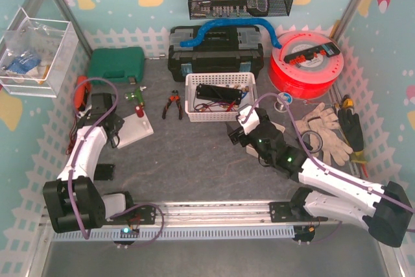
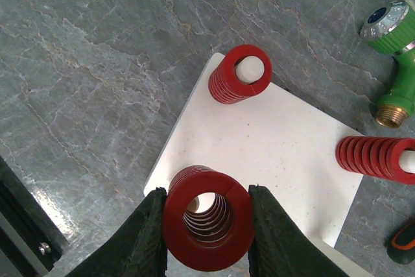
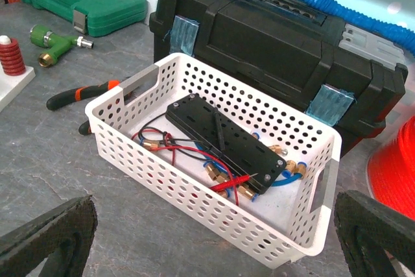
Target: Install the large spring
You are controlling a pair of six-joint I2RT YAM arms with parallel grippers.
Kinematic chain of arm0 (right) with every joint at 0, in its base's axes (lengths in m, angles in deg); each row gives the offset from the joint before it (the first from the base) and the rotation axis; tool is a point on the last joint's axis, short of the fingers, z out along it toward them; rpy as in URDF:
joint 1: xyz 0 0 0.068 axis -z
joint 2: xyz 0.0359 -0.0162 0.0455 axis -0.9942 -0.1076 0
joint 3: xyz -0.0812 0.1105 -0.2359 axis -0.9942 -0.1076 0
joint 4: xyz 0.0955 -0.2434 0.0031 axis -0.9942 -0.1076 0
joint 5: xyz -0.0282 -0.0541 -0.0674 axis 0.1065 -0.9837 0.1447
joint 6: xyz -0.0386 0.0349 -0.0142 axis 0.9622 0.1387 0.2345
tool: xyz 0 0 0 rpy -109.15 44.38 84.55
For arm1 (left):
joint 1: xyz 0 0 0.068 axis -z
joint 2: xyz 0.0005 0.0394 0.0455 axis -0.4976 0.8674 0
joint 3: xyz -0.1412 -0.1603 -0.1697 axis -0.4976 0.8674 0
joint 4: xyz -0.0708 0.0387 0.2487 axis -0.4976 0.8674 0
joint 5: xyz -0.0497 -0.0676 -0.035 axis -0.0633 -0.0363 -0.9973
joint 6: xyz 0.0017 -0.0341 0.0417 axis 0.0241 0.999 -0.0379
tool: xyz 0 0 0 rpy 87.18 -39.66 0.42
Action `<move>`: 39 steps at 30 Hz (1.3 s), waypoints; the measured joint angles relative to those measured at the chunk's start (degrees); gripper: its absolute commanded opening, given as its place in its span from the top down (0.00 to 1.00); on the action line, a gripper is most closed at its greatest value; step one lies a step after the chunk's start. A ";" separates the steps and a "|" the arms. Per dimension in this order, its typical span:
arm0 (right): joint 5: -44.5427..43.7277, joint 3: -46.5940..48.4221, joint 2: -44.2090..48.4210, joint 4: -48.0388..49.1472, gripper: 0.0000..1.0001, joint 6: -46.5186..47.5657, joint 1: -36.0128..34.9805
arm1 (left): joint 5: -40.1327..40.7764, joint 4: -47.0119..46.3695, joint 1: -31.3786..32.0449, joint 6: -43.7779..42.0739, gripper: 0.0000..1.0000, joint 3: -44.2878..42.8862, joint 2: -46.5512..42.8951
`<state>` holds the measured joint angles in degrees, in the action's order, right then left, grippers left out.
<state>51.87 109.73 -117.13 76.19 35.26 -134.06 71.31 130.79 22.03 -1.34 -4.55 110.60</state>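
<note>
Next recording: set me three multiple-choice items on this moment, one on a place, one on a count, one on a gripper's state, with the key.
1. In the top view, where does the white basket sit relative to the black toolbox?
A. on its lid
B. on its near side, toward the arms
C. behind it

2. Red springs in the left wrist view:
A. one
B. three
C. five

3. The left gripper is:
A. open and empty
B. shut on nothing
C. shut on the large spring

Key:
1 B: the basket lies nearer the arm bases.
2 B: one held, two other springs on the white plate.
3 C: both fingers press its sides.
</note>
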 measured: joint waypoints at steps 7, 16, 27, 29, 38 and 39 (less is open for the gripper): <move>-0.02 -0.04 -0.31 0.17 0.01 -0.44 0.00 | 0.02 0.07 0.00 -0.66 1.00 0.00 -0.02; -0.26 -0.96 0.22 0.44 0.01 -0.74 0.00 | -0.15 0.09 0.00 -0.66 1.00 0.11 -0.13; -0.17 -1.79 0.26 0.63 0.01 -1.29 0.00 | -1.86 2.58 0.00 -0.98 0.97 2.16 -0.39; -0.15 -1.81 0.26 0.61 0.01 -1.31 0.00 | -1.88 2.40 0.02 -0.83 0.89 3.02 -0.39; -0.17 -1.81 1.20 0.48 0.01 -1.44 0.00 | -2.23 0.17 0.00 -0.76 0.58 3.65 3.61; -0.20 -1.81 1.31 0.28 0.01 -1.75 0.00 | -2.38 0.00 0.00 -0.72 0.53 3.65 3.98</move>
<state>51.67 107.92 -115.82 76.47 33.51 -134.06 68.93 130.79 22.03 -2.06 -0.90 114.57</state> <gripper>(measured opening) 0.987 0.348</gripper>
